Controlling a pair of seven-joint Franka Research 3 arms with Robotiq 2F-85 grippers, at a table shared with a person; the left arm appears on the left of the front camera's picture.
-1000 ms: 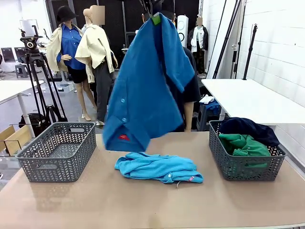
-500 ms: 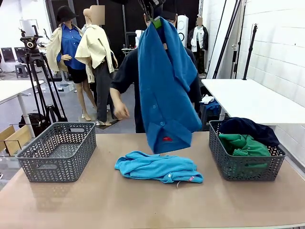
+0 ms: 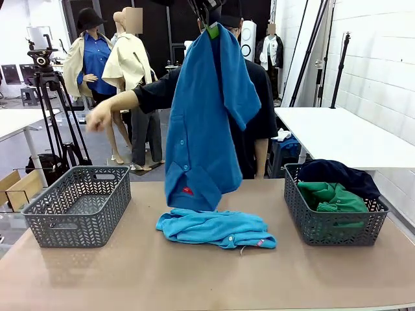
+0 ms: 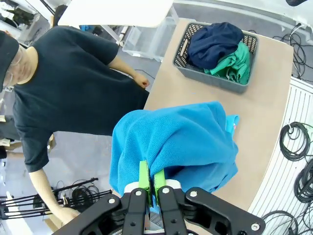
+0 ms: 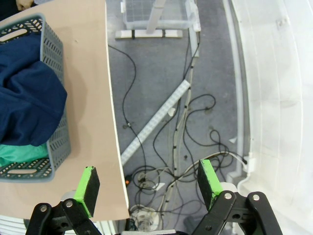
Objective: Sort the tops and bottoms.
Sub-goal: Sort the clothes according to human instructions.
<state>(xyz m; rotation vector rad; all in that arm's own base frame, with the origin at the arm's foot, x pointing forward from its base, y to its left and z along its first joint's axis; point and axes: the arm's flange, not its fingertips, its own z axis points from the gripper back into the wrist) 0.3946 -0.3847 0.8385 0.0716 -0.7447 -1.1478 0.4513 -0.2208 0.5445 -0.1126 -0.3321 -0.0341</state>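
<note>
High over the table's middle, my left gripper (image 3: 209, 23) is shut on a medium blue top (image 3: 204, 116), which hangs down free above the table. In the left wrist view its green fingers (image 4: 145, 176) pinch a fold of that cloth (image 4: 181, 142). A turquoise top (image 3: 217, 228) with a small pink tag lies crumpled on the table below. Two other tops, one navy (image 3: 337, 173) and one green (image 3: 331, 196), lie in the right basket (image 3: 334, 227). My right gripper (image 5: 149, 188) is open with nothing in it, over the floor past the table's edge beside that basket (image 5: 57, 137).
A grey basket (image 3: 78, 204) with nothing in it stands at the left of the table. A person in a black T-shirt (image 3: 256, 110) stands behind the hanging garment, one arm (image 3: 113, 110) stretched out to picture left. Cables (image 5: 171, 142) lie on the floor.
The hanging blue top has swung back toward picture left. The person's arm has risen from beside the body and now reaches out to the left.
</note>
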